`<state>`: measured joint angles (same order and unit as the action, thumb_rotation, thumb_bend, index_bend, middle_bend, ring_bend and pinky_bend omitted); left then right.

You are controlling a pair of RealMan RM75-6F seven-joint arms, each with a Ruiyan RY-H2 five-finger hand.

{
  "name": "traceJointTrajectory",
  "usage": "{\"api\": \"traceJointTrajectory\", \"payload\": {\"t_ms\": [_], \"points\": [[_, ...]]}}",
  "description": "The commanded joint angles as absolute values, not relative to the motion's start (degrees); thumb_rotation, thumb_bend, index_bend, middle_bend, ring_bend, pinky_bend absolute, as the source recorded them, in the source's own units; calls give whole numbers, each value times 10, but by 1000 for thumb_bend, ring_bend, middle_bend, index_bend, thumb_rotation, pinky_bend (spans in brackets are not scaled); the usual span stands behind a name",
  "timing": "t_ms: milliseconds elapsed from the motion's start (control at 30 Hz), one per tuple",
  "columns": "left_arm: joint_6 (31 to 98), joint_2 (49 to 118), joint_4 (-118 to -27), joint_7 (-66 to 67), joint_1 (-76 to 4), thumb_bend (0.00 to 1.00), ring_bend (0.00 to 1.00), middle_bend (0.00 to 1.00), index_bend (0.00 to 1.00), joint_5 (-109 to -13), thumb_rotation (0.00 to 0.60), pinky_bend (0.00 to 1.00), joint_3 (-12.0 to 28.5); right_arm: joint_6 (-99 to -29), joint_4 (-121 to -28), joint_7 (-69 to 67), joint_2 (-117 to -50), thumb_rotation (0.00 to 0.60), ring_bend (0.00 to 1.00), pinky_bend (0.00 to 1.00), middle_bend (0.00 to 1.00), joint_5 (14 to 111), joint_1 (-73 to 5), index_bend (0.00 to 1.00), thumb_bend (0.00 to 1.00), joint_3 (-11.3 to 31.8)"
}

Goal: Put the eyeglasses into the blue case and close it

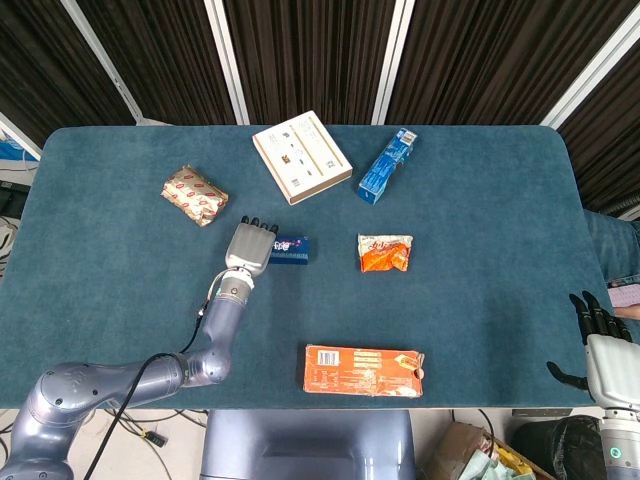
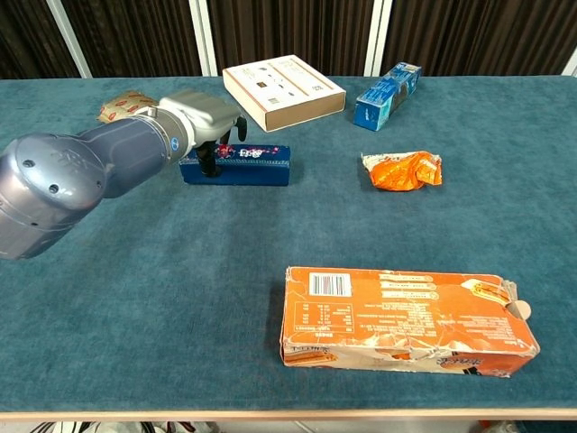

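Note:
A small dark blue oblong box (image 1: 293, 249) (image 2: 248, 164) lies left of the table's middle, its long side level with the front edge. My left hand (image 1: 252, 247) (image 2: 203, 113) covers the box's left end from above, thumb down its front face, fingers over its far side, holding it. Whether this box is the case I cannot tell, and no eyeglasses show in either view. My right hand (image 1: 605, 350) hangs off the table's front right corner with its fingers apart and nothing in them; the chest view does not show it.
A white flat box (image 1: 301, 156) (image 2: 283, 90) and a light blue carton (image 1: 387, 165) (image 2: 388, 93) lie at the back. An orange packet (image 1: 385, 252) (image 2: 403, 170) sits right of the blue box. A torn orange carton (image 1: 363, 370) (image 2: 406, 316) lies near the front edge. A gold wrapped pack (image 1: 194, 194) (image 2: 126, 104) is at the left.

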<state>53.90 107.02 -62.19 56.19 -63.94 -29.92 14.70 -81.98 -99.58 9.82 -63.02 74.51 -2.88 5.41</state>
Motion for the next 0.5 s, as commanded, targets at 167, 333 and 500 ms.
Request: {"api": "traceJointTrajectory", "payload": {"t_ms": [167, 333, 500], "points": [[541, 1071, -620, 564, -639, 368, 198, 348, 224, -301, 600, 221, 144, -819, -997, 99, -630, 600, 149, 161, 41, 743, -29, 64, 247, 54], [545, 1065, -633, 577, -638, 348, 62, 167, 125, -291, 600, 138, 143, -818, -997, 100, -629, 600, 149, 161, 41, 743, -29, 64, 247, 54], [566, 1047, -672, 577, -635, 334, 0, 34, 43, -306, 600, 65, 142, -818, -996, 100, -630, 600, 149, 161, 41, 744, -30, 64, 247, 54]]}}
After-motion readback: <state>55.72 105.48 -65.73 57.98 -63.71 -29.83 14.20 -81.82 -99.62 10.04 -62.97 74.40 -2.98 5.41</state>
